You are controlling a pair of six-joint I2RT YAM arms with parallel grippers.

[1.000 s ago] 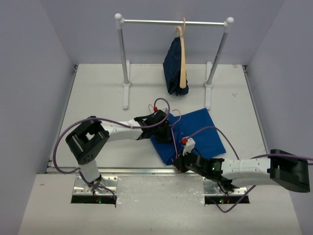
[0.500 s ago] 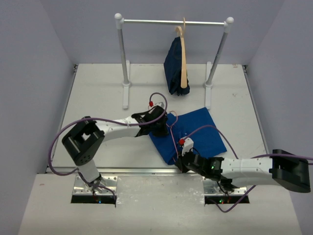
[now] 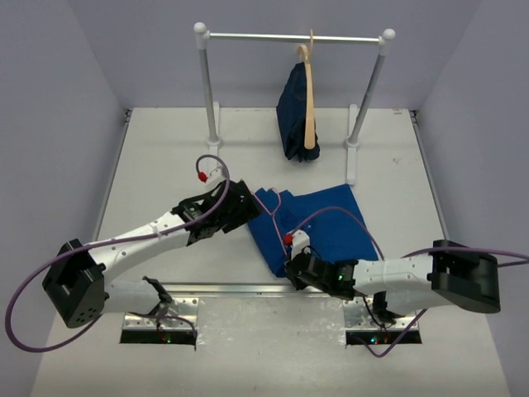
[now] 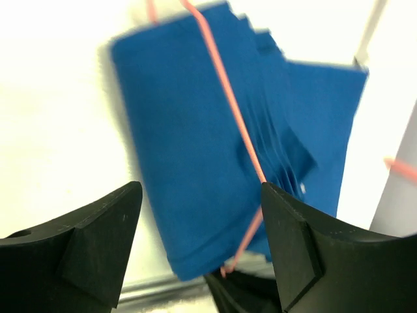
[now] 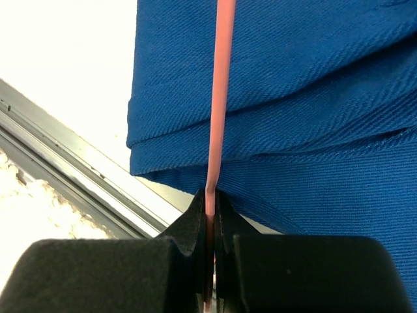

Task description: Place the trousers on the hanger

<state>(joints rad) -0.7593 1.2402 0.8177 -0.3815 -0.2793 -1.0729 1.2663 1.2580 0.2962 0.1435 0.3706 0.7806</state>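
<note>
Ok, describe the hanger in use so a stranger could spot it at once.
Find the blue trousers on the white table. The hanger is the thin pink wire crossing them, pinched by the right gripper; the wooden hanger on the rail is thick and pale.

We're looking at a robotics lab cell, plainly. Bare lavender partition walls [image 3: 50,124] box in a plain white table [image 3: 165,149]. The left arm [image 3: 140,240] and right arm [image 3: 397,271] rise from metal plates [image 3: 186,308] at its near edge, and purple cables [image 3: 8,318] loop loose around them. A small clothes rail [image 3: 293,37], a navy garment [image 3: 293,112] and the trousers [image 3: 331,227] read as staged test props.
</note>
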